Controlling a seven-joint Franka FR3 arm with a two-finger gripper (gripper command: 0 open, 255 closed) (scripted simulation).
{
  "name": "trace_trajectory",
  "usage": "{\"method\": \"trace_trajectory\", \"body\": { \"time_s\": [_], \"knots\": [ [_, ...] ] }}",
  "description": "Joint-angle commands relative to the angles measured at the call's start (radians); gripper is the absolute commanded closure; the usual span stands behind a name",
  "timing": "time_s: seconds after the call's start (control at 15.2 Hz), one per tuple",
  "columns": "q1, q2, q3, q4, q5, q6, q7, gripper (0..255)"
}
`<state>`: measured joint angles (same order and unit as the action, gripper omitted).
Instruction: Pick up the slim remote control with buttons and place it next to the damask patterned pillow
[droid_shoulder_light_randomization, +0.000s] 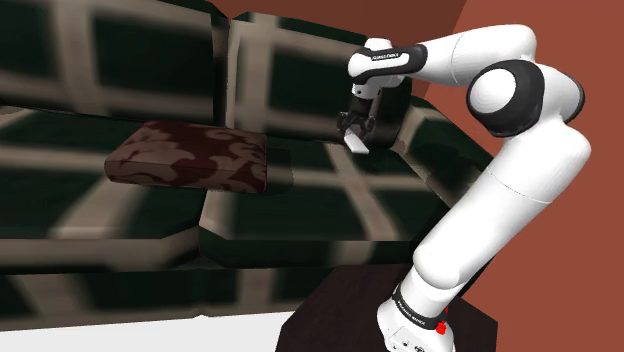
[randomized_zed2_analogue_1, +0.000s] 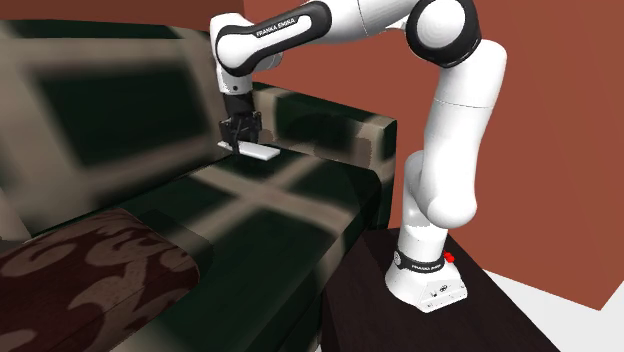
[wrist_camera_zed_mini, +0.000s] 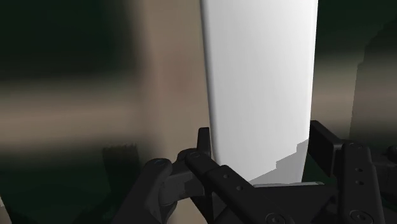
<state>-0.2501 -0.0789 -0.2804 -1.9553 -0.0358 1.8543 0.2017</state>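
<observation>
The gripper (randomized_zed2_analogue_1: 240, 143) clasps the white remote (randomized_zed2_analogue_1: 260, 154) near one end on the sofa seat (randomized_zed2_analogue_1: 300, 205) (patterned pillow (randomized_zed2_analogue_1: 85, 270) well apart), so the free end may pivot and slip when lifted.

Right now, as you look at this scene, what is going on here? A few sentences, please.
A white robot arm has its pincer closed on a slim white remote near the armrest end of a dark checked sofa. The remote is at or just above the seat cushion; I cannot tell whether it is lifted. The dark red patterned pillow lies further along the seat, apart from the remote, so the placing is not yet done.
</observation>
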Motion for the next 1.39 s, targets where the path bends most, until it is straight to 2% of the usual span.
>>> {"method": "trace_trajectory", "body": {
  "time_s": [0.0, 0.13, 0.73, 1.32],
  "knots": [
    [0.000, -0.005, 0.001, 0.021, -0.001, -0.026, 0.001, 255],
    [0.001, -0.007, 0.001, 0.046, -0.001, -0.052, 0.001, 255],
    [0.099, -0.056, 0.125, -0.009, 0.008, -0.050, 0.221, 255],
    [0.196, -0.022, 0.246, 0.028, 0.032, -0.056, 0.432, 255]
  ]
}}
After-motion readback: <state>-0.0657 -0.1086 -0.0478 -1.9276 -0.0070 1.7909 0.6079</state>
